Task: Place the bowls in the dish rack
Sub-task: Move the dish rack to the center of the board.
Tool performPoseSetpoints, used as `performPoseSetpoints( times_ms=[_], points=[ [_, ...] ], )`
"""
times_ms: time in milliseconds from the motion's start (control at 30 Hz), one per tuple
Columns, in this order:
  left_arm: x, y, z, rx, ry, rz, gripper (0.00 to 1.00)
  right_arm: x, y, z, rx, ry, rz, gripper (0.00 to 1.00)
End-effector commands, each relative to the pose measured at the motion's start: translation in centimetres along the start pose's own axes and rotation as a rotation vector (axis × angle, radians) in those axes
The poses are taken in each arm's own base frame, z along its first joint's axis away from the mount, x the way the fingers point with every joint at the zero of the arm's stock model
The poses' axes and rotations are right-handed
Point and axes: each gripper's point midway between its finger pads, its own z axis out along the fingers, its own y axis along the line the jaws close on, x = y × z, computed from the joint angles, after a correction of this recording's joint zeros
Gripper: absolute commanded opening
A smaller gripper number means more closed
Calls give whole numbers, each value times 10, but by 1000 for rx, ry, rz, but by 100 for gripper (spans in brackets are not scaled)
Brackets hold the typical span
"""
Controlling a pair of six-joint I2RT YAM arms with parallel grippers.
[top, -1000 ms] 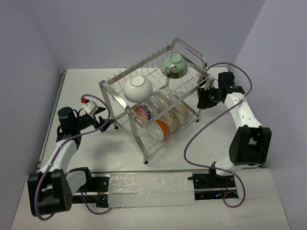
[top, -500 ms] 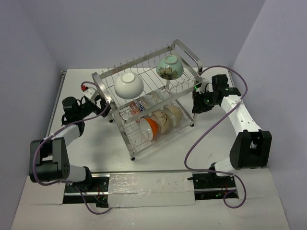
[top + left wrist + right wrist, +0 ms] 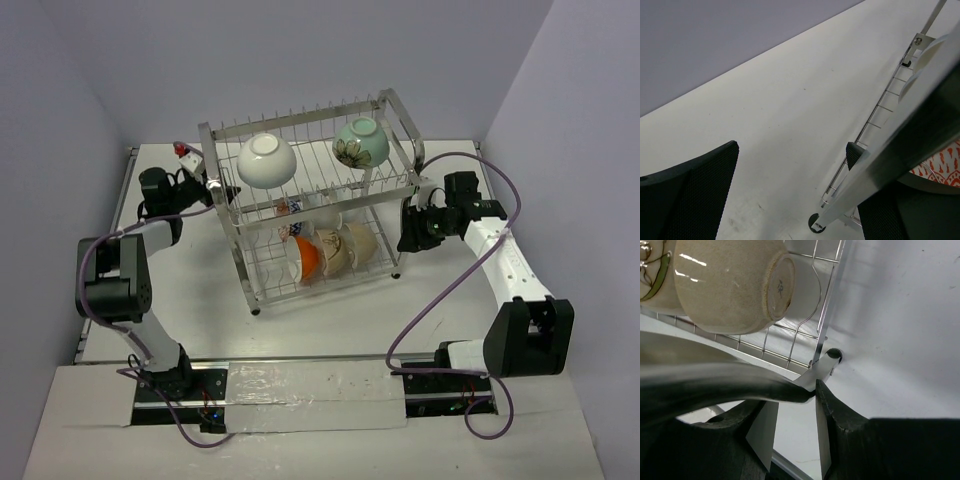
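Observation:
The silver two-tier dish rack (image 3: 243, 262) stands mid-table, lying roughly left to right. A white bowl (image 3: 266, 160) and the mint green bowl (image 3: 361, 142) sit on its upper tier. An orange bowl (image 3: 306, 258) and beige bowls (image 3: 345, 247) sit on the lower tier. My left gripper (image 3: 218, 188) is open at the rack's left end. In the left wrist view (image 3: 793, 147) its right finger lies behind the rack post (image 3: 880, 170). My right gripper (image 3: 408, 228) is at the rack's right end. In the right wrist view (image 3: 795, 400) its fingers stand apart with the rack's bar (image 3: 715, 382) across their tips.
Purple cables loop from both arms over the table. The side walls stand close on the left and right. A rack foot (image 3: 834, 356) rests on the white table just past my right fingertips. A beige bowl (image 3: 735, 285) hangs close above them.
The rack has swung from a diagonal to nearly left-right and shifted left. My left gripper moved back with its left end; my right gripper moved to the front and left with its right end.

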Motion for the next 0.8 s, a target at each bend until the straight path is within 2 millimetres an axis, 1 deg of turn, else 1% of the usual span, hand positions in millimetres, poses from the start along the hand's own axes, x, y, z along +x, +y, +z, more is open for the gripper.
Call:
performPoseSetpoints(
  times_ms=[0, 33, 67, 100, 133, 167, 200, 233, 333, 400, 433, 467, 500, 533, 600, 633, 767],
  points=[
    [-11, 33, 20, -67, -31, 36, 93, 12, 5, 0, -16, 42, -134, 0],
    [-19, 38, 25, -64, -43, 47, 92, 10, 7, 0, -26, 44, -138, 0],
    [-18, 40, 29, -59, -40, 44, 93, 10, 8, 2, -52, 54, -134, 0],
    [-8, 42, 33, -52, -19, 23, 93, 10, 9, 3, -61, 59, -128, 0],
    [-14, 47, 38, -50, -27, 35, 93, 8, 9, 4, -65, 59, -127, 0],
    [-13, 47, 41, -41, -24, 35, 94, 9, 10, 5, -74, 66, -127, 0],
    [-3, 49, 44, -36, -4, 18, 94, 9, 9, 8, -83, 77, -124, 0],
    [-7, 51, 48, -33, -9, 27, 93, 8, 8, 9, -81, 76, -123, 0],
    [-2, 54, 56, -20, 15, 38, 93, 3, 4, 14, -80, 80, -110, 0],
    [1, 57, 60, -12, 27, 48, 93, 4, 2, 19, -90, 103, -90, 0],
    [-3, 59, 62, -10, 27, 49, 94, 1, 2, 19, -92, 100, -91, 0],
    [-3, 59, 64, -6, 28, 53, 93, 2, 1, 22, -95, 114, -83, 0],
    [-2, 59, 66, -2, 33, 53, 94, 2, 0, 22, -98, 118, -78, 0],
    [-7, 62, 69, -1, 26, 67, 93, 0, 0, 23, -101, 118, -77, 0],
    [-3, 63, 73, 2, 43, 64, 93, -1, 0, 25, -105, 125, -74, 0],
    [-9, 63, 76, 10, 35, 69, 94, -2, -1, 25, -103, 123, -73, 0],
    [-13, 63, 83, 18, 31, 70, 96, 1, -1, 26, -103, 125, -70, 0]
  ],
)
